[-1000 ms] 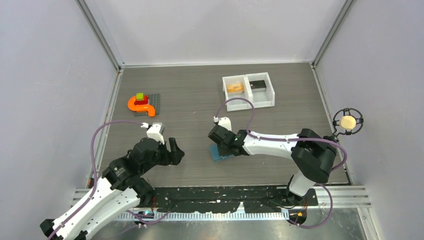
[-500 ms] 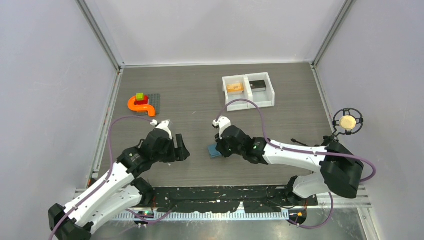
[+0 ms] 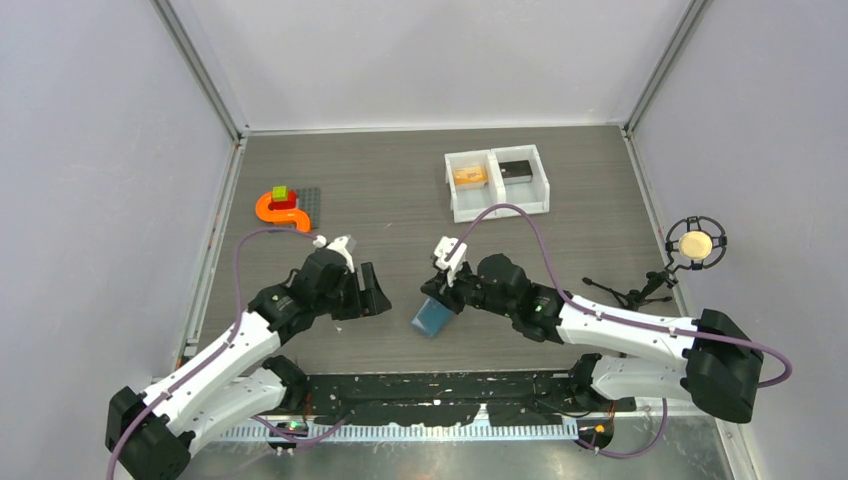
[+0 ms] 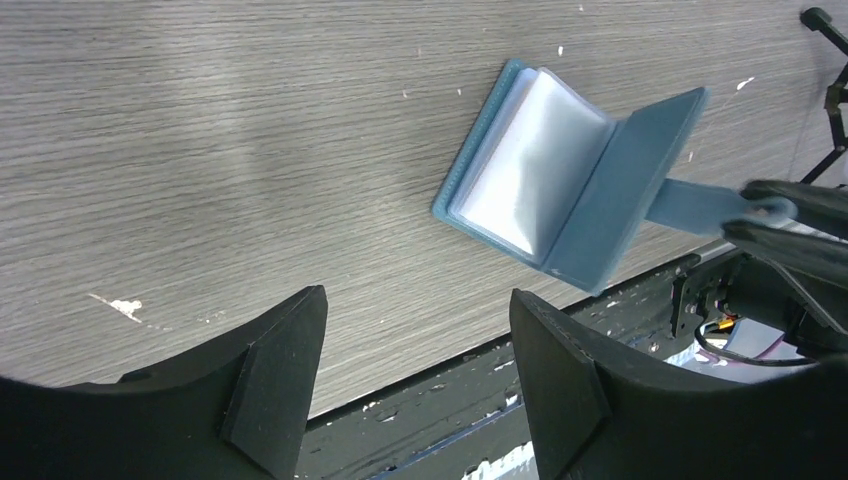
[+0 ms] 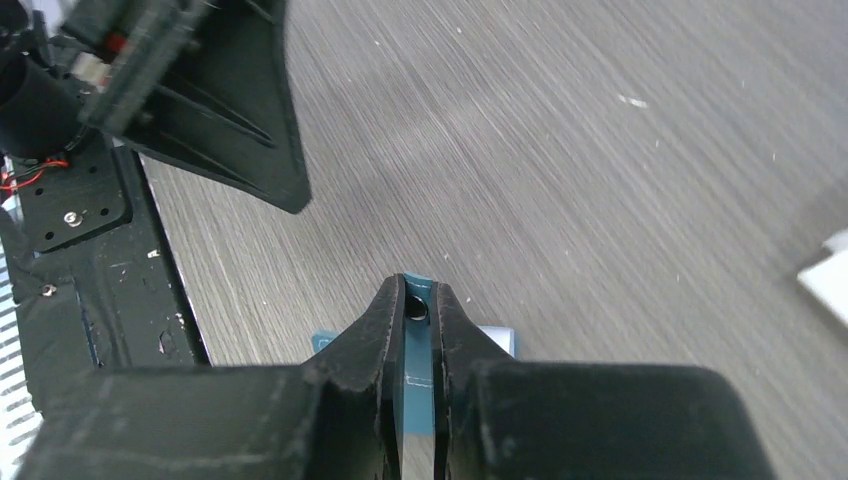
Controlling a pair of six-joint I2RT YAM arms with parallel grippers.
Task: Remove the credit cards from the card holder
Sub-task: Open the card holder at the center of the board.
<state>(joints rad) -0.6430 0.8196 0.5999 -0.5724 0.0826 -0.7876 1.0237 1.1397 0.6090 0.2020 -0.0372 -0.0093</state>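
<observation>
Near the front edge of the wood-grain surface, between the two arms, the light-blue card holder stands open like a book. One cover, stacked with pale translucent pockets, is low against the surface. The other cover is tilted upward, and a narrow blue strap runs from it toward the right arm. The right fingers are pressed together on this strap, pinching it between their tips, so the holder hangs partly lifted from that side. The left fingers are spread wide and hold nothing; they hover just beside the holder, on its left, facing its open pages without touching them. Toward the far side of the surface, well apart from both arms, sits a white two-compartment tray. A small orange-yellow box lies in its left compartment and a small dark box in its right. At the far left lies an orange curved toy piece, resting on a small grey plate together with red and green blocks.
</observation>
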